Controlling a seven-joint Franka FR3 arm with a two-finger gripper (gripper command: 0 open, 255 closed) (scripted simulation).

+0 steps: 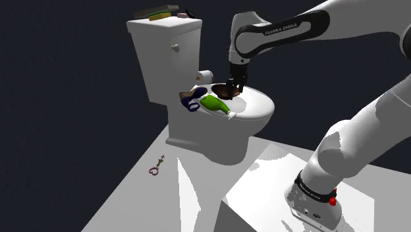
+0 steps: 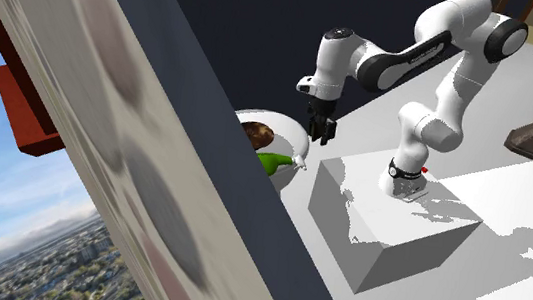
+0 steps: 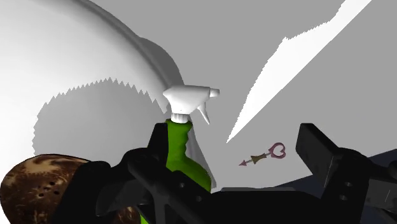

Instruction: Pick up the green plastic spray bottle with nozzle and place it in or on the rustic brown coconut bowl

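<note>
Black gripper [image 3: 235, 139] hangs with jaws spread, grasping nothing. Mid-frame in the shoulder view, the green spray bottle [image 1: 215, 104] lies on the toilet [image 1: 258, 109], brown bowl [image 1: 220, 89] beside it.

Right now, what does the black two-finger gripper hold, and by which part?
Nothing: the open gripper hovers near the green, white-nozzled spray bottle, which lies on the white toilet.
</note>
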